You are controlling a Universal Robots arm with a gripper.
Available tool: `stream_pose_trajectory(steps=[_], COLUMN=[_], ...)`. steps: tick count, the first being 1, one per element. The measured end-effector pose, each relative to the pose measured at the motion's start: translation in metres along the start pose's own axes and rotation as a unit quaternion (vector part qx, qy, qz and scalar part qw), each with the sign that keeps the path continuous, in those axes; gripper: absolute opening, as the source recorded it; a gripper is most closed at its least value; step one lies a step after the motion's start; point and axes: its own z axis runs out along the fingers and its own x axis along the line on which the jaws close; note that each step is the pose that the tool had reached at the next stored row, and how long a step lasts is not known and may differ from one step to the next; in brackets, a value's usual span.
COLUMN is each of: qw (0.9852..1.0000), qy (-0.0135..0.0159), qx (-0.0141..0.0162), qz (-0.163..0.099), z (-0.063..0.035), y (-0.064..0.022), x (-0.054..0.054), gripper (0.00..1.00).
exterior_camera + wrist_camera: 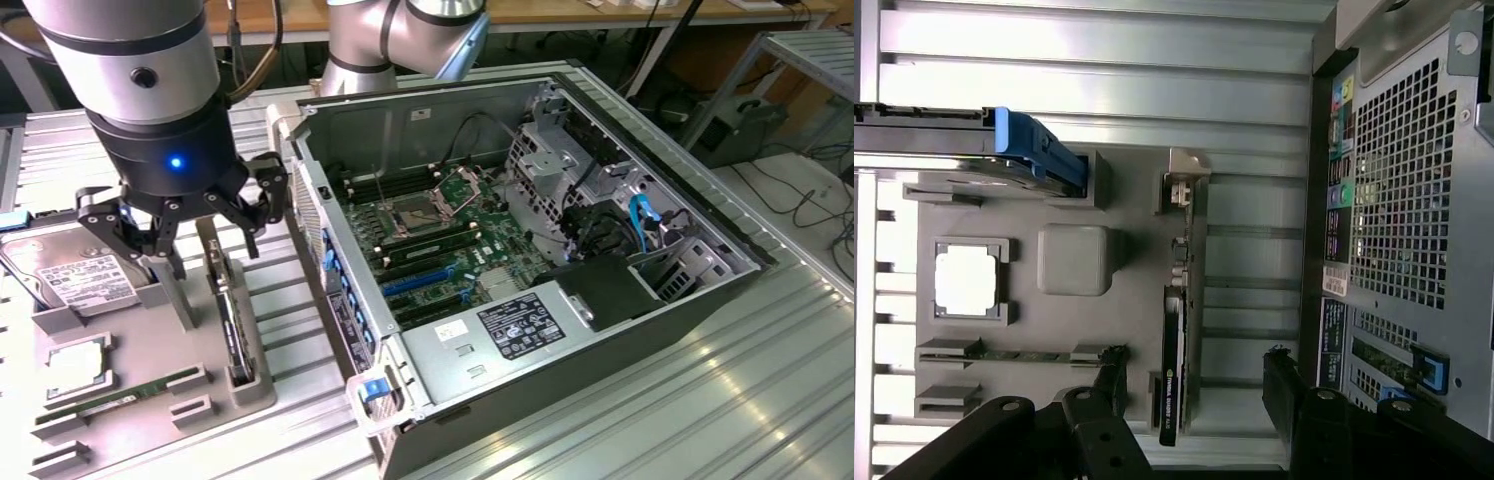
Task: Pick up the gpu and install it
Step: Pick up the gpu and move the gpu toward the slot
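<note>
Gpu (235,325) stands on edge in the grey tray (154,345).
Hard drive (74,275), processor (78,360) and RAM stick (127,392) share it; the gripper (198,245) hovers above, fingers spread wide.

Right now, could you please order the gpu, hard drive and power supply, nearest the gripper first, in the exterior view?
1. gpu, on edge, below the gripper.
2. hard drive, exterior view's left.
3. power supply, inside the case.
</note>
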Motion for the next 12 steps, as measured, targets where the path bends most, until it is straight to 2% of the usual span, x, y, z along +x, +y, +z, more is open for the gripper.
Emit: stream_pose_trajectory(steps=[12], qw=[1.0000], qy=[0.0000], qx=[0.0000], qz=[0.000], z=[0.0060], y=[-0.0006], x=[0.0001], gripper=[0.66])
